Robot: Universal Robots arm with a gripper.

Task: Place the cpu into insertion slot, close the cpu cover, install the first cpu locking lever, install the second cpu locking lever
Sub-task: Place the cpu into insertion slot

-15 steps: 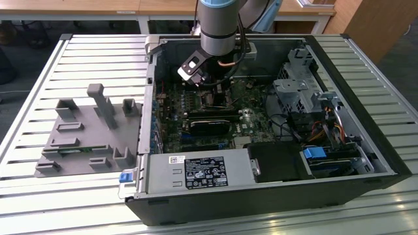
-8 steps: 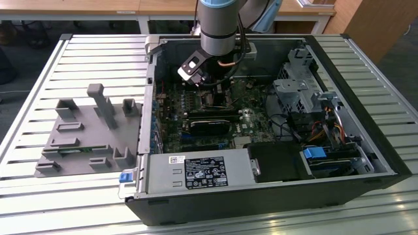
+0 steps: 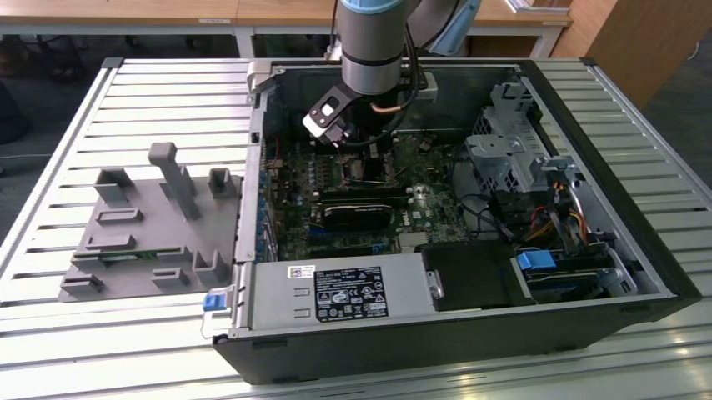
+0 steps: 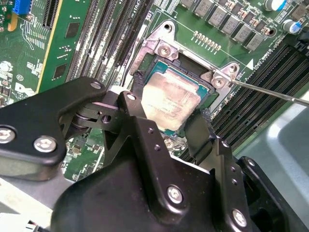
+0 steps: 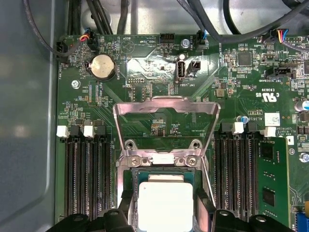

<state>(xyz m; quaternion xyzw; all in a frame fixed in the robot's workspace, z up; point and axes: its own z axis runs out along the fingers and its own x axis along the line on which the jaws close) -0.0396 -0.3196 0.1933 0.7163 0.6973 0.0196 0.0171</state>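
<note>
My gripper point(image 4: 164, 113) hangs low over the insertion slot point(image 4: 186, 67) on the green motherboard, inside the open computer case point(image 3: 445, 333). The cpu point(image 4: 170, 100), a pale silvery square chip, lies between the two black fingers point(image 4: 129, 104) at the slot, and the fingers are open around it. In the first wrist view the cpu point(image 5: 164, 205) is just below the hinge bar. The cpu cover point(image 5: 166, 104), a silvery frame with a large window, stands swung open past it. A thin metal lever rod point(image 4: 270, 93) sticks out sideways from the slot's corner.
Long black memory slots point(image 5: 87, 179) flank the socket on both sides. A black card point(image 3: 356, 212) and the power supply point(image 3: 333, 292) lie nearer the case front, and a drive cage point(image 3: 512, 158) is on the exterior view's right. A grey fixture point(image 3: 145, 225) sits outside the case.
</note>
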